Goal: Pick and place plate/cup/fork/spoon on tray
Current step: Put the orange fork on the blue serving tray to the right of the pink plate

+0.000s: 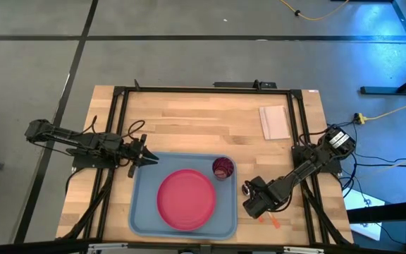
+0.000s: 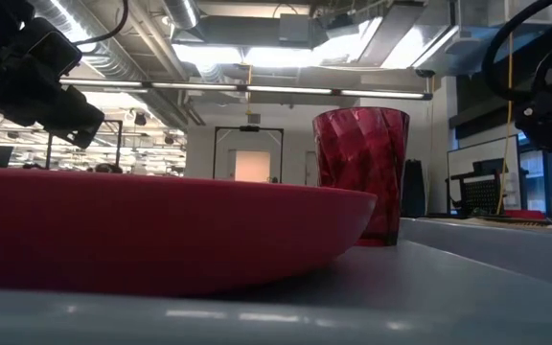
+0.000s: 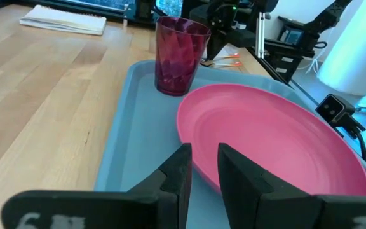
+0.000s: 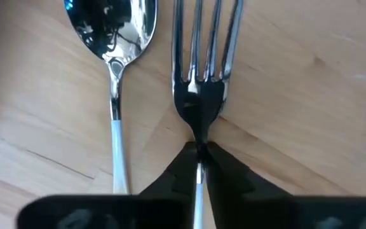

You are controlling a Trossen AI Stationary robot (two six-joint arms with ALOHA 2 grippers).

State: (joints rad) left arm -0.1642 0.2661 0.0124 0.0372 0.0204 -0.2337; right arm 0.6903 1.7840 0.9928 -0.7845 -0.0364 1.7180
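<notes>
From above, the pink-red plate [image 1: 186, 199] and dark red cup [image 1: 222, 168] sit in the light blue tray [image 1: 141, 212]. The left gripper [image 1: 145, 159] hovers at the tray's corner, fingers narrow and empty. Right wrist cam: the right gripper [image 4: 199, 151] pinches the fork [image 4: 202, 76] by its neck, with the spoon [image 4: 113, 38] just beside it on the wood. No readable writing anywhere.

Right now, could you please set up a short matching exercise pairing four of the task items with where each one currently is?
Things:
1. plate
2. cup
3. fork
4. spoon

Places:
A. on the wood, lying free beside the fork
B. in the middle of the tray
C. neck pinched by the right gripper
D. upright at a corner of the tray

Pairs: 1-B, 2-D, 3-C, 4-A
</notes>
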